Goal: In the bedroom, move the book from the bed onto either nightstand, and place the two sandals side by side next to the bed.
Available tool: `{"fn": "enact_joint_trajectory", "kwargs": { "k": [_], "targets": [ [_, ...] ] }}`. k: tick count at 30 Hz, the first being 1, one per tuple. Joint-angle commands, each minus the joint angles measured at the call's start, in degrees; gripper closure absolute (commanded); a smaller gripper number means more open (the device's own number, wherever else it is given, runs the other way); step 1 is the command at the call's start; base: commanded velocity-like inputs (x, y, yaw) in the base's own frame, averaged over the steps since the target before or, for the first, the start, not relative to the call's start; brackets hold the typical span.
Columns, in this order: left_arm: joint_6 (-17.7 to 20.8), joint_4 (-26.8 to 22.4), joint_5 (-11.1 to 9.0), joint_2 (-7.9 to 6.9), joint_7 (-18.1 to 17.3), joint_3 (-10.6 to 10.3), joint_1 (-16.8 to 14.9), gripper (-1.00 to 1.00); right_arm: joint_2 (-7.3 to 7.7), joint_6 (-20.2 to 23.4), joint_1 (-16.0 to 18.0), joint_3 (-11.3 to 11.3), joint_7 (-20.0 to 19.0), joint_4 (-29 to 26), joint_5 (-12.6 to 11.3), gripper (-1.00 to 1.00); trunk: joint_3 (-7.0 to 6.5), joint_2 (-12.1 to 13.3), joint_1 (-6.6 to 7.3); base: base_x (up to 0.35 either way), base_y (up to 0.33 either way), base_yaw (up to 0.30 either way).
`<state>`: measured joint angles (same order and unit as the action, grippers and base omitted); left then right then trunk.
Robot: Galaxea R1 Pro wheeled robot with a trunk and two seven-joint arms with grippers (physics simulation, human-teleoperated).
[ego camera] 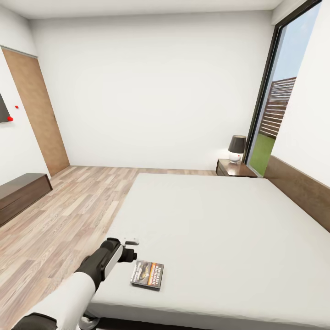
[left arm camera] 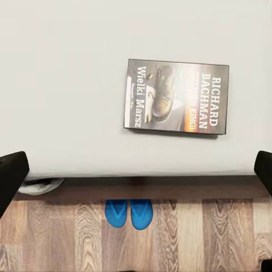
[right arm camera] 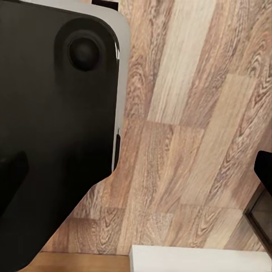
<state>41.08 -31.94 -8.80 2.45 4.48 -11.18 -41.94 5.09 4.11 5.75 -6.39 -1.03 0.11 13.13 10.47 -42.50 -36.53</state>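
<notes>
The bed (ego camera: 220,229) took up most of the bedroom, its pale grey mattress bare but for the book (ego camera: 147,275), which lay flat near the foot edge of the bed, cover up. The left gripper (ego camera: 130,245) hung over that same foot corner, just beside the book and not touching it; in the left wrist view its dark fingertips (left arm camera: 12,173) stood wide apart, nothing between them. On the plank floor (left arm camera: 198,238) right by the bed's foot, the two blue sandals (left arm camera: 129,213) lay side by side, a small gap between them. A nightstand (ego camera: 234,168) stood at the far side of the bed's head, a lamp (ego camera: 236,148) on top. Of the right gripper I saw both dark fingertips (right arm camera: 264,169), standing wide apart.
</notes>
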Motion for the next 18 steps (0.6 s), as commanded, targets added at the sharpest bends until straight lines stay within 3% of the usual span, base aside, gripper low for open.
{"fn": "enact_joint_trajectory", "kwargs": {
  "k": [1,11,18],
  "targets": [
    [0.4,-0.1,-0.6,0.01,0.5,-0.3,-0.4,-1.00,0.01,0.2,0.1,-0.5,-0.1,0.0,0.6,-1.00,0.09,-0.1,-0.01,0.000,0.000,0.000],
    [3.3,2.1,-0.5,0.29,0.6,-0.2,-6.1,-1.00,0.01,0.2,0.1,-0.4,0.0,0.0,0.7,-1.00,0.09,-0.1,-0.01,0.000,0.000,0.000],
    [4.6,7.1,-0.4,0.66,0.6,-0.1,-11.6,-1.00,0.01,0.2,0.1,-0.4,0.3,0.0,0.7,-1.00,0.09,-0.1,-0.01,0.000,0.000,0.000]
  ]
}}
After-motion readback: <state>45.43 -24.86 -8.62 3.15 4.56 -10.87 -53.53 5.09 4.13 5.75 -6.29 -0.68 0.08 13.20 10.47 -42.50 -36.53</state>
